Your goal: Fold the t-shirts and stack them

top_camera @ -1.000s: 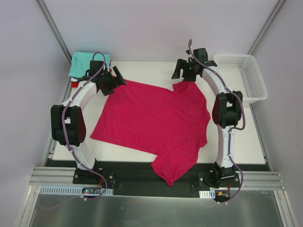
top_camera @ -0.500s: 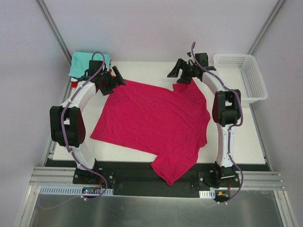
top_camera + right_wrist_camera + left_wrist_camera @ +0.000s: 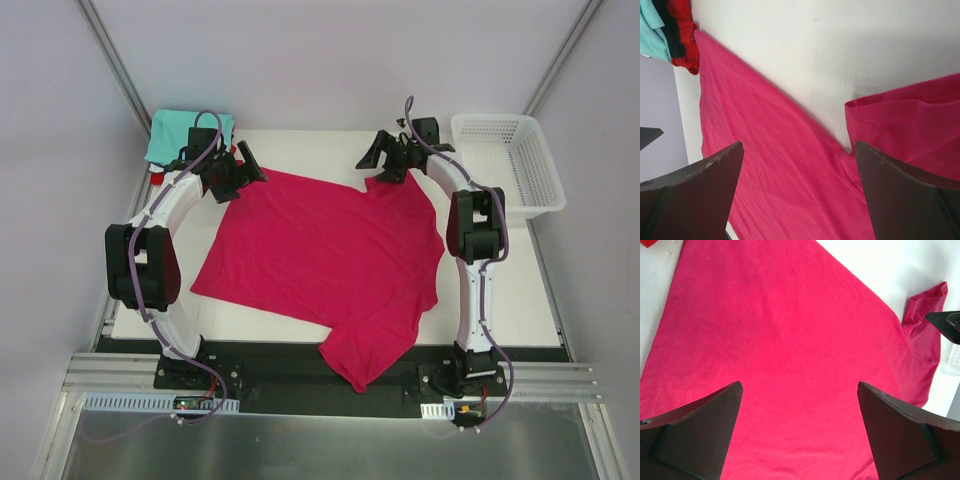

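Since a second ago, the right gripper (image 3: 378,164) has been shifted slightly and its fingers spread wider over the far sleeve of the pink shirt (image 3: 320,250). That shirt is laid flat on the table (image 3: 510,290), with one sleeve draped over the near edge. At the shirt's far left corner the left gripper (image 3: 243,175) is held raised with its fingers apart and nothing gripped. A folded teal shirt (image 3: 172,135) is seen beyond that corner.

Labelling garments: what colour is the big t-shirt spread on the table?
Magenta-pink t-shirt, plain, no print visible; clearest in the top external view.
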{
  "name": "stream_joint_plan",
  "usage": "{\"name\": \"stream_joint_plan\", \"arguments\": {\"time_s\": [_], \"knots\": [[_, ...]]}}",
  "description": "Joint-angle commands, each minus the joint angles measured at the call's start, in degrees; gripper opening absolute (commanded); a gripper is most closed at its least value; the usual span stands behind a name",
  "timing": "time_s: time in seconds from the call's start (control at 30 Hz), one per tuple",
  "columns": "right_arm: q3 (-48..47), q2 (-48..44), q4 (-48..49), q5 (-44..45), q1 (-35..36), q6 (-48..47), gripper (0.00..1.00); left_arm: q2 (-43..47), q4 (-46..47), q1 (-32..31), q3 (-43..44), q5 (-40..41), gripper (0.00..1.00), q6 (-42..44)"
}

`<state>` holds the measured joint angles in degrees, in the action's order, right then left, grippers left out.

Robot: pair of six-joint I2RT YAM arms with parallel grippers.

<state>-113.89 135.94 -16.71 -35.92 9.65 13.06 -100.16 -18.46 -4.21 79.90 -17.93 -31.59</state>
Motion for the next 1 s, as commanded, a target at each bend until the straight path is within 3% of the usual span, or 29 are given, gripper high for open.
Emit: {"name": "stream_joint_plan", "arguments": {"time_s": [0.0,0.5,0.73,0.97], "knots": [[-3.97,1.42,-2.45,1.38,-0.07,-1.72,0.96,1.37,-0.61,-0.71,1.58,0.35,0.99,1.36],[-8.01,7.23,0.45,1.21,0.63,1.44,0.96,1.72,-1.23,-0.71,2.01,1.67,0.99,2.32],[-14.07,13.03,7.03,-2.39,-0.16,8.73,0.96,2.34,-2.2,-0.71,1.58,2.73,0.99,3.73],[-13.82,15.93,15.03,-4.68,-0.51,15.41,0.96,2.43,-3.25,-0.63,1.93,3.43,0.99,4.35]]}}
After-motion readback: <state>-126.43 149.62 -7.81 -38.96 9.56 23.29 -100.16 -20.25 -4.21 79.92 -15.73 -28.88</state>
